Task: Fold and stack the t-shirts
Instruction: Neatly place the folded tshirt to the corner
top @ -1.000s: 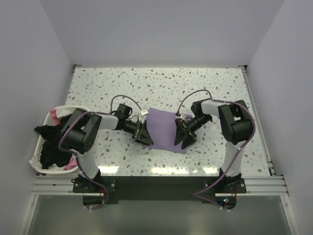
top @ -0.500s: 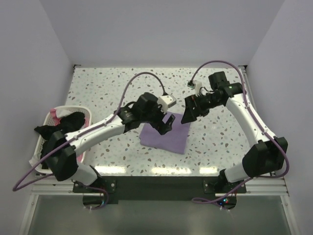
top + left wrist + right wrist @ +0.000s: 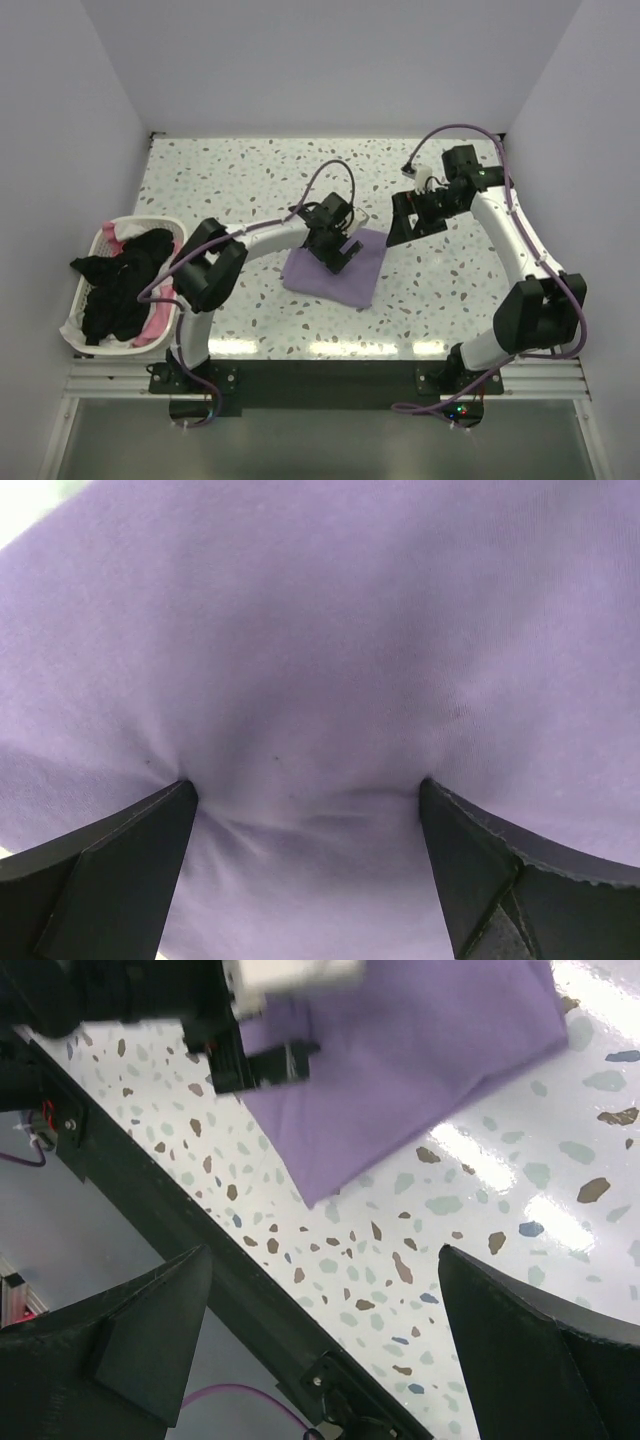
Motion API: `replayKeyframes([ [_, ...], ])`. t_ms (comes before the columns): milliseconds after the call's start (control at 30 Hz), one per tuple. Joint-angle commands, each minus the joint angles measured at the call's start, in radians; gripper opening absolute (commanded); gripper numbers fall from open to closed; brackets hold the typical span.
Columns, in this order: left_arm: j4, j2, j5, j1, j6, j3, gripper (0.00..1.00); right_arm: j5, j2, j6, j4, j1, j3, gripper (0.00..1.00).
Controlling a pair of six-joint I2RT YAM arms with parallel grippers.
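Left gripper (image 3: 340,252) stood spread wide, tips pressed into folded lilac t-shirt (image 3: 325,282) at mid table (image 3: 250,170) | right gripper (image 3: 403,226) hung open, empty, just beside | risk: closing or dragging those tips would have pinched cloth and bunched the fold.

The folded t-shirt (image 3: 345,288) is a plain lilac-purple with no print. The tabletop (image 3: 250,170) is glossy white, speckled with brown, grey and pale green flecks. At its left edge the laundry basket (image 3: 70,330) is white and holds a black t-shirt (image 3: 120,280) and a pink t-shirt (image 3: 155,322). The left end effector (image 3: 308,800) and right end effector (image 3: 325,1290) are black. The cables (image 3: 455,130) are purple.
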Motion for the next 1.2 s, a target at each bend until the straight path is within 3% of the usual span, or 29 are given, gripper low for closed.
replayKeyframes([
  [0, -0.098, 0.088, -0.011, 0.197, 0.103, 0.023, 0.98, -0.018, 0.032, -0.03, -0.025, -0.024, 0.034, 0.99],
  [100, -0.116, 0.143, -0.041, 0.327, 0.221, 0.075, 0.99, -0.029, 0.064, -0.04, -0.031, -0.036, 0.069, 0.99],
  [233, -0.208, 0.253, -0.02, 0.539, 0.357, 0.302, 0.99, -0.041, 0.098, -0.049, -0.045, -0.047, 0.118, 0.99],
  [533, -0.372, 0.489, -0.037, 0.829, 0.589, 0.731, 1.0, -0.039, 0.134, -0.076, -0.092, -0.074, 0.167, 0.99],
  [833, -0.295, 0.523, -0.087, 0.938, 0.726, 0.726, 1.0, -0.05, 0.152, -0.078, -0.109, -0.082, 0.186, 0.99],
  [1167, -0.299, 0.576, 0.005, 0.961, 0.579, 0.839, 1.0, -0.049, 0.153, -0.07, -0.103, -0.083, 0.166, 0.99],
])
